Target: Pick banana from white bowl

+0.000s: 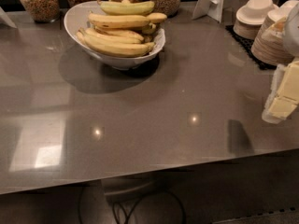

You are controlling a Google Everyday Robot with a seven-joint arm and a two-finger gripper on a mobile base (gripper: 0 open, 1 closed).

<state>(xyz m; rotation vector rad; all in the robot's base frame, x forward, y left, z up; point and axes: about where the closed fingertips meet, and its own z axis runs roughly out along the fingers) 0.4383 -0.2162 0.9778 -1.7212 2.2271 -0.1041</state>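
Observation:
The white bowl (74, 24) stands at the back left of the grey table and holds several bananas. The banana (119, 21), long, nearly straight and ripe yellow, lies across the top of the pile. A paler greenish banana (127, 7) lies behind it and a short stubby one (156, 17) at its right end. More bananas (117, 48) lie below along the front wall. My gripper (282, 99), cream-coloured, hangs at the right edge of the view above the table, far to the right of the bowl and holding nothing that I can see.
Glass jars of cereal (39, 1) line the back edge behind the bowl. Stacks of small white bowls and plates (254, 15) sit on a black mat at the back right, close behind my gripper. A white stand (212, 1) is at the back. Cables (140, 209) hang below the table's front edge.

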